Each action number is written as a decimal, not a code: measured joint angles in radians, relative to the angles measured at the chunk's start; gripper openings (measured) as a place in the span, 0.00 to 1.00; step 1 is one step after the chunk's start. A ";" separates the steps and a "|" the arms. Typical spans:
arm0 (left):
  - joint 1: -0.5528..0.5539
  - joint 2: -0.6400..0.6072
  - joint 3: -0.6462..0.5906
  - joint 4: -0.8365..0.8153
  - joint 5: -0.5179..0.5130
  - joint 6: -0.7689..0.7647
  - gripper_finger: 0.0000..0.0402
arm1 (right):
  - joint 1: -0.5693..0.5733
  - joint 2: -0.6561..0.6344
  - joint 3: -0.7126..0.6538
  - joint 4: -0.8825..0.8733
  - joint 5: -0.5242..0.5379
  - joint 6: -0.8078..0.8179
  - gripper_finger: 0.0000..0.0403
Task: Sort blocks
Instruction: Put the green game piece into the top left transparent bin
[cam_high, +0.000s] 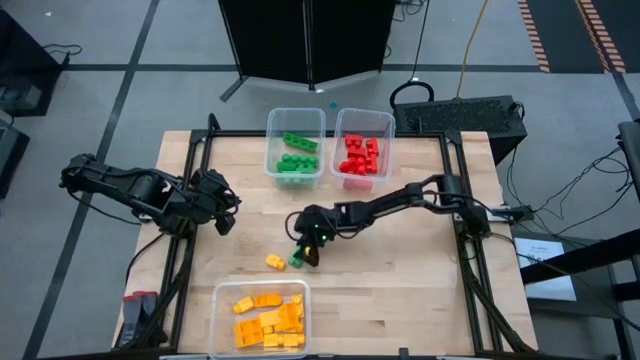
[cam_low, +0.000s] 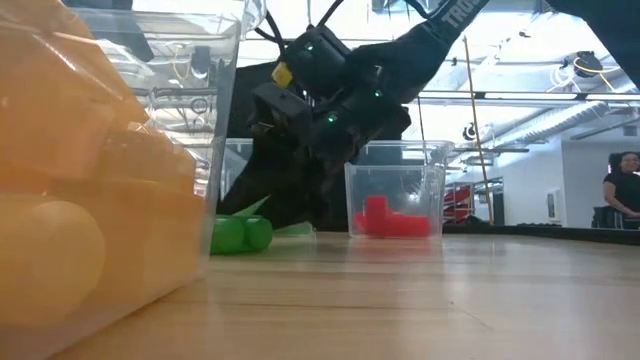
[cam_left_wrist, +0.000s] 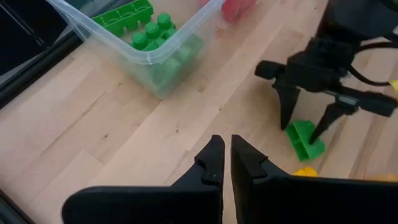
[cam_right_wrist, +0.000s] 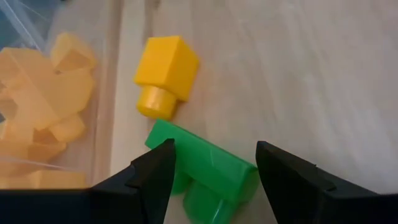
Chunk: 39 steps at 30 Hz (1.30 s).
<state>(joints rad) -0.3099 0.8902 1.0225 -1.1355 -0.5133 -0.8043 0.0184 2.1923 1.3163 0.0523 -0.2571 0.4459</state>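
Right gripper (cam_high: 304, 256) is straddling a loose green block (cam_right_wrist: 205, 171), jaws open, holding nothing; one yellow block (cam_high: 275, 262) also remaining on counter (cam_high: 400, 260); tubs partly filled.

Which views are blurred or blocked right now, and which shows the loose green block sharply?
Low view: the yellow-block tub fills the left side, out of focus, and bright ceiling lights glare behind the arm. Right wrist view: the green block is soft between the open right gripper fingers. Left wrist view shows it sharpest.
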 joint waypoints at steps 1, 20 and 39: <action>0.000 0.000 0.000 0.000 0.000 0.000 0.00 | -0.005 -0.011 -0.001 -0.011 -0.004 -0.010 0.54; 0.000 0.000 0.000 -0.003 -0.012 0.034 0.00 | 0.026 -0.295 -0.009 -0.238 0.057 -0.400 0.54; 0.000 0.000 0.000 0.000 -0.018 0.027 0.00 | 0.030 -0.240 -0.006 -0.291 0.181 -0.753 0.66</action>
<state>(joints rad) -0.3099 0.8902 1.0225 -1.1360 -0.5312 -0.7769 0.0486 1.9526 1.3102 -0.2386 -0.0761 -0.3071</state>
